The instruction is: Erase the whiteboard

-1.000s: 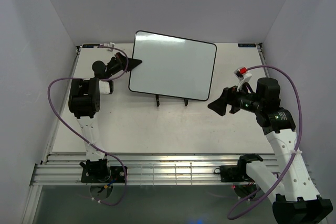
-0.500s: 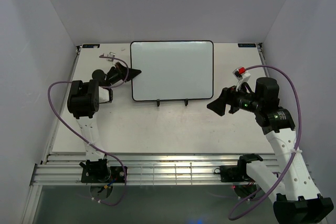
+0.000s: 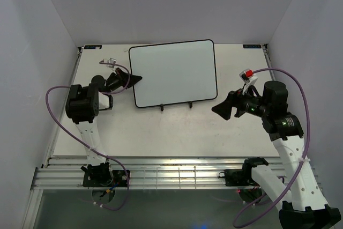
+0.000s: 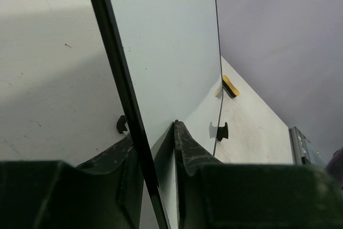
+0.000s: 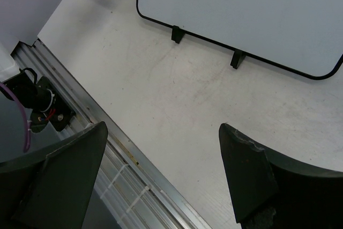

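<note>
Left gripper: jaws opening astride the left short edge of the large glossy white whiteboard with thin black frame, letting go of it.

The whiteboard stands mid-table on a small black wire stand, long axis left–right. No writing discernible.

Small yellow block eraser lies by the whiteboard's right edge, likely nearer the right arm.

Right gripper: jaws spread wide, holding nothing, near the lower right corner.
</note>
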